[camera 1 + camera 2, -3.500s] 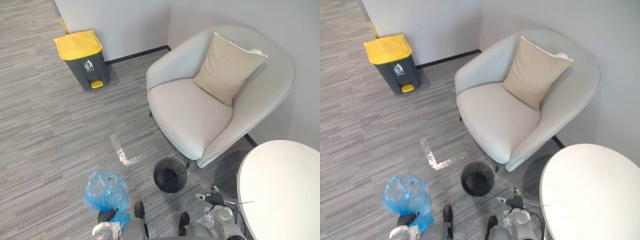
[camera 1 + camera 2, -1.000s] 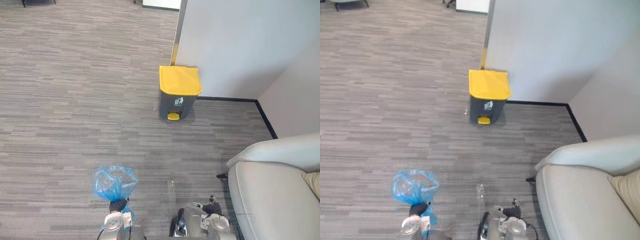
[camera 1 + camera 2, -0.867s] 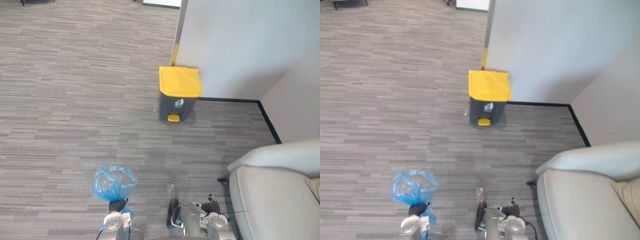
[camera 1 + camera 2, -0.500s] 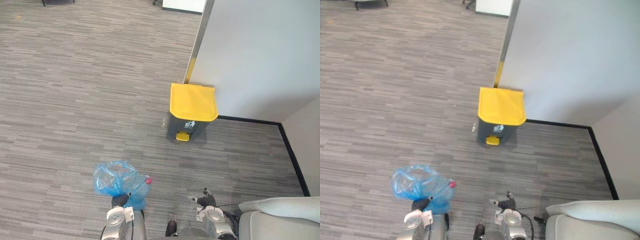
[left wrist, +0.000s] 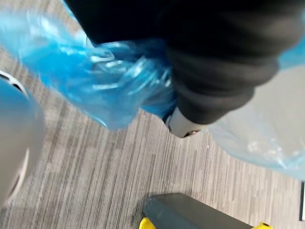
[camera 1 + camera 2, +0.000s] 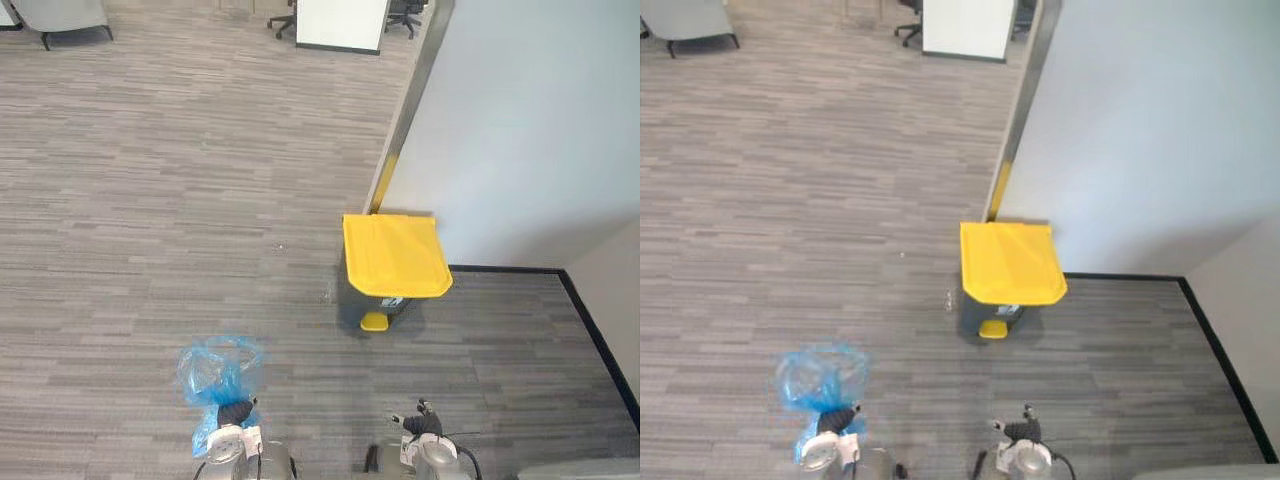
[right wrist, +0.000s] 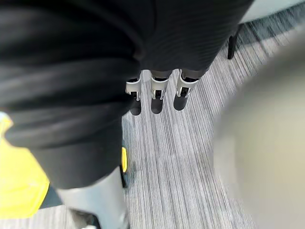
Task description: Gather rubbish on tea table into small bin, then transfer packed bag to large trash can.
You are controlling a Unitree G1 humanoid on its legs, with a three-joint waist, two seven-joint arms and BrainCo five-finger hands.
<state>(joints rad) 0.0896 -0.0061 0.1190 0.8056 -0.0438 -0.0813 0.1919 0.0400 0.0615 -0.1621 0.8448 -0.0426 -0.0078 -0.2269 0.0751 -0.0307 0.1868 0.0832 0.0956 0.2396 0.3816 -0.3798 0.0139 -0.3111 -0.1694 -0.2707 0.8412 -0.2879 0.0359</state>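
Observation:
A blue plastic bag with rubbish in it is bunched at its neck in my left hand, which is shut on it low at the left. The left wrist view has the bag crumpled against that hand. The large trash can, dark grey with a closed yellow lid and a yellow pedal, stands on the floor ahead and to the right, against a wall corner. My right hand hangs low at the right, apart from the can. Its fingers are straight and hold nothing.
A pale wall rises behind the can, with a yellow-striped corner edge and black skirting. Grey striped carpet lies open to the left. Office chairs and a white panel stand far back.
The camera has moved: the trash can now sits nearer and more central, and the armchair has slid out at the lower right. The bag stays in my left hand.

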